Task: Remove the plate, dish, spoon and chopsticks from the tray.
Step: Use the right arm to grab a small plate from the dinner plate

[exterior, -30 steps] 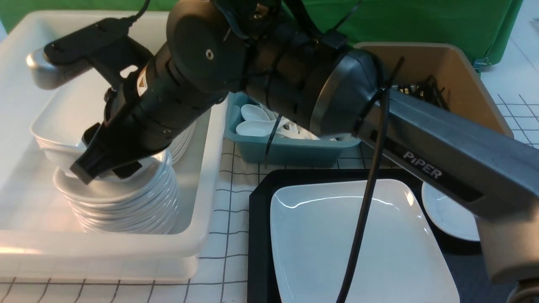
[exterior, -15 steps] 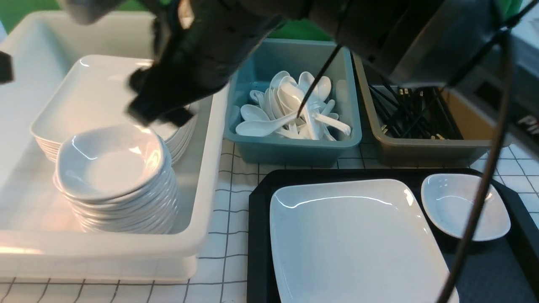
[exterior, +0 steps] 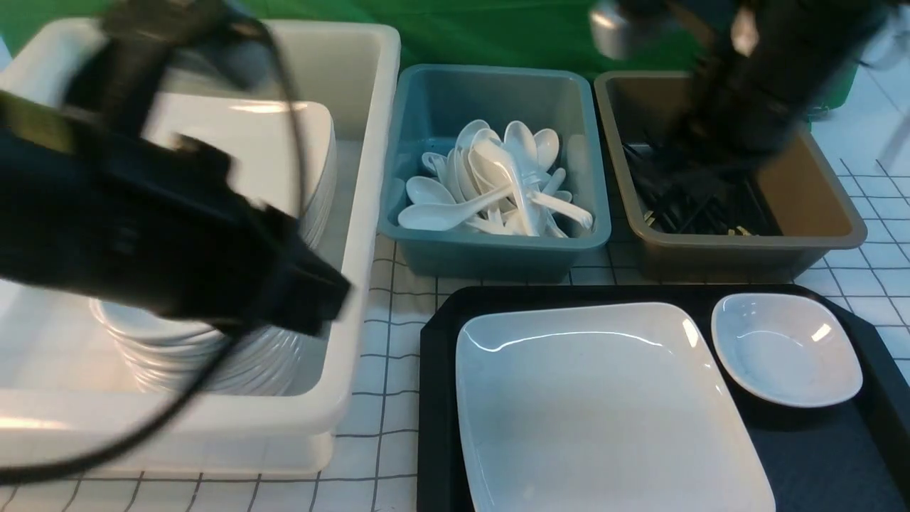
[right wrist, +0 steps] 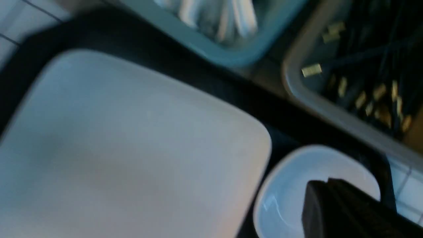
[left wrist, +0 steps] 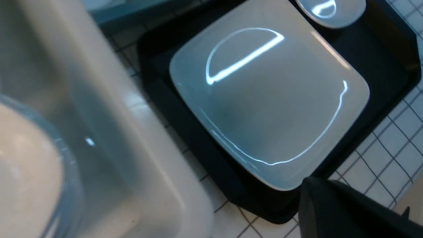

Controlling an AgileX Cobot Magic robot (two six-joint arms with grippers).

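Front view has the plate [exterior: 604, 405] lying flat on the tray [exterior: 435, 398], filling its left and middle and running out of frame at the near edge. The dish [exterior: 785, 350] sits upright in the tray's far right corner, just beside the plate's right rim, apparently not touching it. Nothing else shows on the tray. White spoons [exterior: 490, 185] lie heaped in the teal bin [exterior: 498, 257] and black chopsticks [exterior: 700, 210] in the brown bin [exterior: 746, 262], both just beyond the tray's far edge on the table [exterior: 384, 341]. A white bin [exterior: 355, 213] beside the tray's left edge holds a stack of dishes [exterior: 242, 373] and a pile of plates behind it.

Both arms are blurred. The left gripper [left wrist: 317, 195] hangs over the white bin's right wall with the plate ahead of it. The right gripper [right wrist: 317, 198] is above the dish, its arm over the brown bin. Both have their fingers closed and nothing shows between them.

By my reading the cutlery is done and the crockery remains, with the dish the likely step in hand. The right fingers must spread, come down astride the dish's raised rim, pinch it and lift clear of the plate. The dish then goes to the stack.
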